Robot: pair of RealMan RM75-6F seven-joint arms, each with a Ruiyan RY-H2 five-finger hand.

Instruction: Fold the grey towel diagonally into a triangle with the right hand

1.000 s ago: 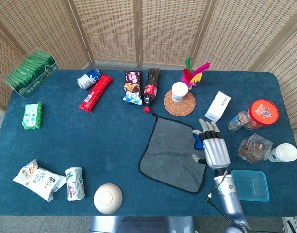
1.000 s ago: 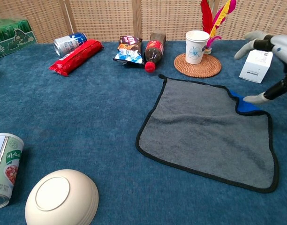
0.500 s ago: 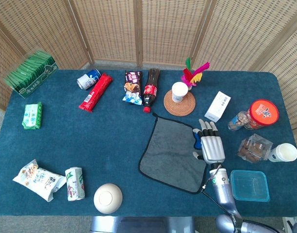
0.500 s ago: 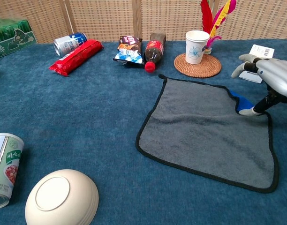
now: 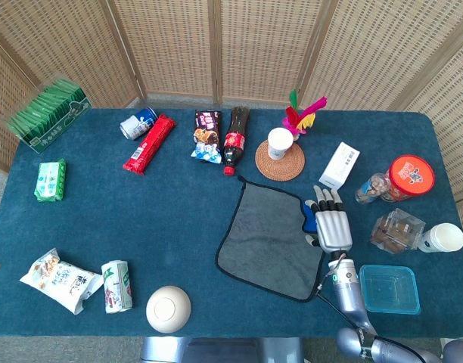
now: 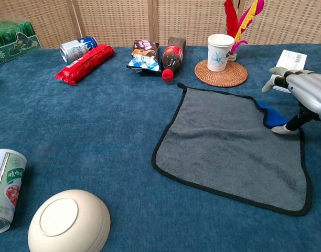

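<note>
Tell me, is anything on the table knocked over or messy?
Yes. The cola bottle and the soda can lie on their sides near the back edge. The grey towel has its far right corner flipped, showing blue, beside the right hand.

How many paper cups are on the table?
2. One paper cup stands on the round woven coaster near the feathers; a lidded one sits at the table's right edge. None seems hidden.

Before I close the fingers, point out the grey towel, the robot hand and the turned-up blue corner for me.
grey towel (image 6: 228, 149), chest view, middle of the flat grey cloth.
right robot hand (image 5: 334, 227), head view, back of the hand.
blue corner (image 6: 269, 116), chest view, the turned-up blue underside at the towel's far right corner.
</note>
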